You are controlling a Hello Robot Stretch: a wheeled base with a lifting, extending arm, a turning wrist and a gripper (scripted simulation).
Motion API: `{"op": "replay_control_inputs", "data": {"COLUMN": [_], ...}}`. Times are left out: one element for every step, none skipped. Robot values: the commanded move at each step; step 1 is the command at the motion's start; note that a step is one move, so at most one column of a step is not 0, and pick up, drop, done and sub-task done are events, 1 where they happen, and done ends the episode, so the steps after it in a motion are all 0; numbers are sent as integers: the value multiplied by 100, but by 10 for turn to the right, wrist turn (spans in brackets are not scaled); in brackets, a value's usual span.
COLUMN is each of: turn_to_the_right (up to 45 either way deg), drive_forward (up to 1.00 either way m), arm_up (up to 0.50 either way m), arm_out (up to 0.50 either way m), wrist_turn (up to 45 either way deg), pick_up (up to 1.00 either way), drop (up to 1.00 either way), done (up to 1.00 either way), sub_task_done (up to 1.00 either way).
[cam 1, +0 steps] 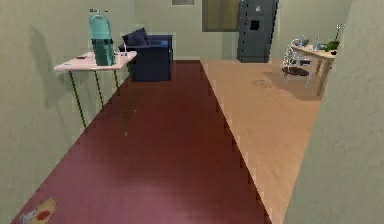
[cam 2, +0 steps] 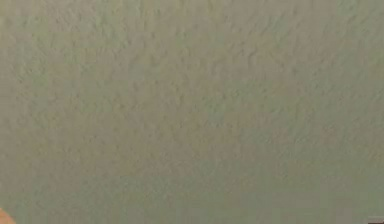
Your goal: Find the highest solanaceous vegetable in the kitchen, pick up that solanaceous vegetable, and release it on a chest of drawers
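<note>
No solanaceous vegetable can be made out. Far back on the forward view's right stands a pale table (cam 1: 322, 57) with small items on it, one of them dark green (cam 1: 332, 46), too small to name. A grey-blue tall appliance (cam 1: 257, 30) stands against the far wall.
A pink-topped table on thin legs (cam 1: 95, 64) stands at the left with a teal bottle-like container (cam 1: 101, 38) on it. Behind it sits a dark blue armchair (cam 1: 150, 54). Dark red floor (cam 1: 160, 150) runs ahead beside tan floor (cam 1: 262, 110). A pale green wall (cam 2: 190, 100) lies close on the arm side.
</note>
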Motion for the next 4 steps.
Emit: {"op": "replay_control_inputs", "data": {"turn_to_the_right": [0,-90,0,450], "drive_forward": [100,0,20,0], "arm_up": [0,0,0,0], "arm_out": [0,0,0,0], "wrist_turn": [0,0,0,0], "pick_up": [0,0,0,0], "drop": [0,0,0,0], "done": [0,0,0,0], "sub_task_done": [0,0,0,0]}}
